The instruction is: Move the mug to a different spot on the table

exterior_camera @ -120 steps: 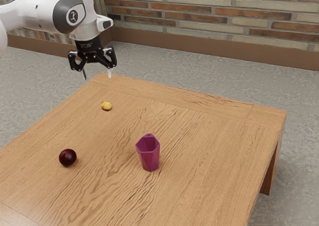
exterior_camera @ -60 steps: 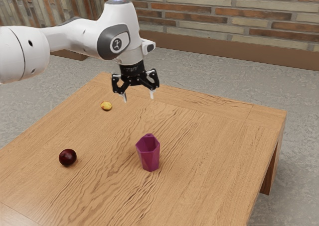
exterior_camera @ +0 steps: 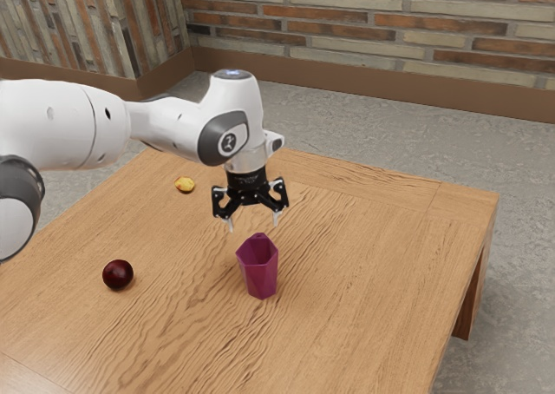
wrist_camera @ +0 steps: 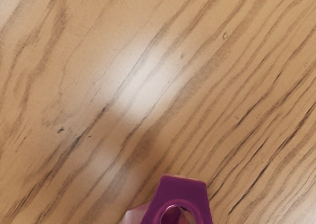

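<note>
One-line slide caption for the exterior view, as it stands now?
Open gripper hovers just above the upright purple mug on the wooden table.

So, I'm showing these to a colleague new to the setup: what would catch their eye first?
A faceted purple mug stands upright near the middle of the light wooden table, with the black two-finger gripper hanging open close above it. Toward the exterior view's left lie a dark red round fruit and, farther back, a small yellow lump.
</note>
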`<state>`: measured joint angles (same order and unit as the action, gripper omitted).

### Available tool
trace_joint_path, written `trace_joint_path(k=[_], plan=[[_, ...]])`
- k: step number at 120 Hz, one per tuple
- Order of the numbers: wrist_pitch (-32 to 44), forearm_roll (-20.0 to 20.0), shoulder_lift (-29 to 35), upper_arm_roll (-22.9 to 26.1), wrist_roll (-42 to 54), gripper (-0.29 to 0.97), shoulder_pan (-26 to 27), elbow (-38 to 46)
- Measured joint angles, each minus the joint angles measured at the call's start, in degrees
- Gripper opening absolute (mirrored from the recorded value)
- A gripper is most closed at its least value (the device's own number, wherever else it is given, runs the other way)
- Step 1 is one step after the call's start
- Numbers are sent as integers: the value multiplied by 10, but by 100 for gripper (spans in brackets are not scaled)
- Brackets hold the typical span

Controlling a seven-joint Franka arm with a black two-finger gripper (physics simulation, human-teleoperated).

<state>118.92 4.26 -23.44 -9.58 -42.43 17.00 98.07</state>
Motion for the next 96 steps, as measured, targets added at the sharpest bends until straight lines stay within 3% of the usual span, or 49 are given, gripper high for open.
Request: trace_joint_path(k=[72, 96], plan=[[56, 3, -31, 0, -21, 66, 14, 37], [67, 3, -33, 0, -23, 45, 16, 39]])
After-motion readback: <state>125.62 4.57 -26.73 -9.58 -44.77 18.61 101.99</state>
